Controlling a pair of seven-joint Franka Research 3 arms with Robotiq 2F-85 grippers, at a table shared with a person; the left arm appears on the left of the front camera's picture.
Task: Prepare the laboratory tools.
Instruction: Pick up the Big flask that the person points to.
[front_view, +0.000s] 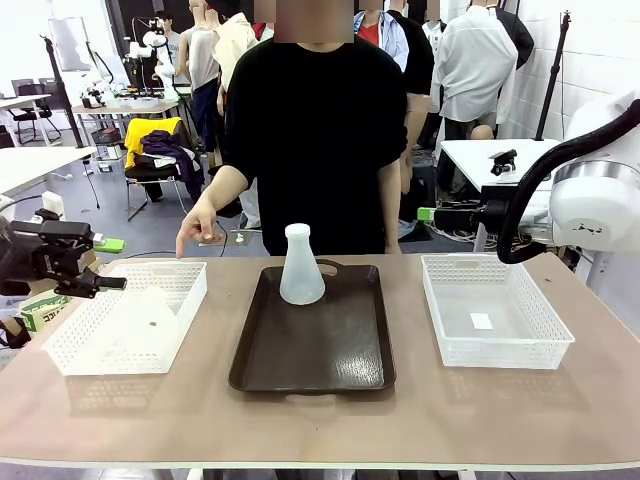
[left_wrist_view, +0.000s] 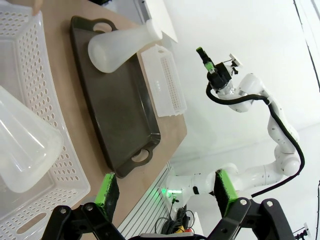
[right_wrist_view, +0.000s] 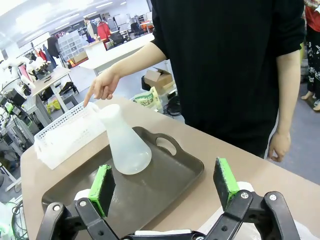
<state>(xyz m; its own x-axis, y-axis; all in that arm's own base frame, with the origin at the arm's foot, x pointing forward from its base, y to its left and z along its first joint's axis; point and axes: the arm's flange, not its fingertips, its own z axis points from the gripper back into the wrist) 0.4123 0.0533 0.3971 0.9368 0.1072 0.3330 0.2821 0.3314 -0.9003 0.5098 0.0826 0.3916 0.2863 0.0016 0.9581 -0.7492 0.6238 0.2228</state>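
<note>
nearest the front camera lies the bare near strip of the surface (front_view: 320, 425). beyond it, in the middle, sits a dark brown tray (front_view: 312, 365). the upright flask (front_view: 301, 268) stands on the tray's far part, near the far handle. to the left, the left basket (front_view: 70, 350) of white mesh holds the lying flask (front_view: 135, 322), tipped on its side. to the right, the right basket (front_view: 545, 335) holds a small white slip. the person's hand (front_view: 200, 228) points one finger down over the far edge of the left basket. the left robot hand (front_view: 108, 264) hovers at the left edge by that basket's far left corner, its fingers apart. the right robot hand (front_view: 428, 213) hangs above the far right of the surface, seen side-on.

from the left wrist, the left robot hand (left_wrist_view: 166, 192) is wide open and empty. the lying flask (left_wrist_view: 25, 145) rests in the basket just ahead of it, and the upright flask (left_wrist_view: 120, 47) stands farther off on the tray.

from the right wrist, the right robot hand (right_wrist_view: 163, 184) is wide open and holds nothing. the upright flask (right_wrist_view: 125, 145) stands ahead on the tray, apart from the green pads, with the person's pointing finger beyond it over the left basket.
</note>
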